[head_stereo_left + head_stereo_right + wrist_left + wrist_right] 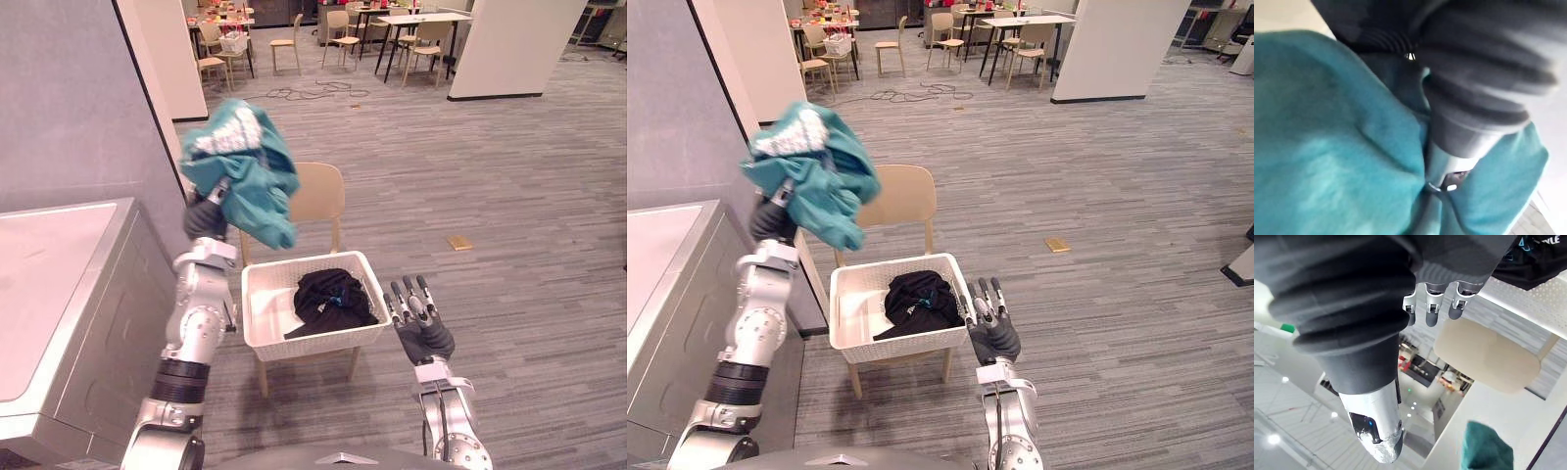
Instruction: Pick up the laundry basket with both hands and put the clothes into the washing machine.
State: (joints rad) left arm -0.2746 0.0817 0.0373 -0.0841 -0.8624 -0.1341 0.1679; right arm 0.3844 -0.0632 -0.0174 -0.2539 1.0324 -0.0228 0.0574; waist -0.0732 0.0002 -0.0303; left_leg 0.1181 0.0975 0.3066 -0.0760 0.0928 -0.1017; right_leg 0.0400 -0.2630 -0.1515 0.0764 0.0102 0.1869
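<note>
right hand [424, 336], fingers straight, beside white basket [257, 286] holding black garment [331, 299]; left hand [206, 217] fingers grasp teal garment [245, 166].

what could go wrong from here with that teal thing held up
The teal garment hangs bunched over the raised left hand, beside the washing machine, not over it; it may slip to the floor. The machine's top shows no opening, so loading may stall. The open right hand is close by the basket on the chair; a nudge could shift it.
</note>
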